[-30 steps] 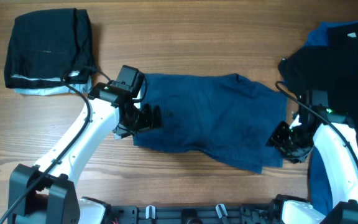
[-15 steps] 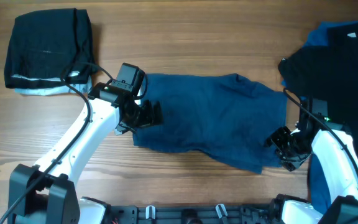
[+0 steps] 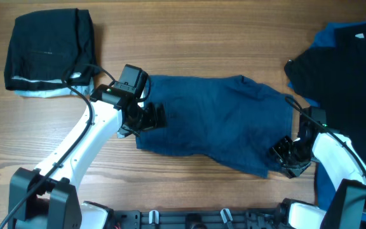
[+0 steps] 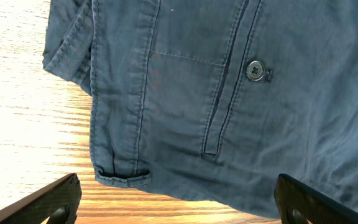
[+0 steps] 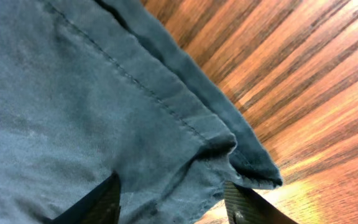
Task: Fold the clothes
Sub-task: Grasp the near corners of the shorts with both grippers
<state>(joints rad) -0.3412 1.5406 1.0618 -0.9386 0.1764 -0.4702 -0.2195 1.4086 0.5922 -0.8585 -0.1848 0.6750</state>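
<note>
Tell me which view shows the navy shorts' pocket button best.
The left wrist view: the button sits sharp beside the pocket slit. Overhead shows the whole navy shorts but no button can be made out; right wrist shows only a hem corner.

Your overhead view is evenly lit and sharp, while warm glare streaks the blurred wooden table under your right wrist

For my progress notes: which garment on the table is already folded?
The black fabric garment at the far left, a neat rectangle. The dark navy-blue shorts lie spread in the middle; the black and blue clothes at right are heaped.
</note>
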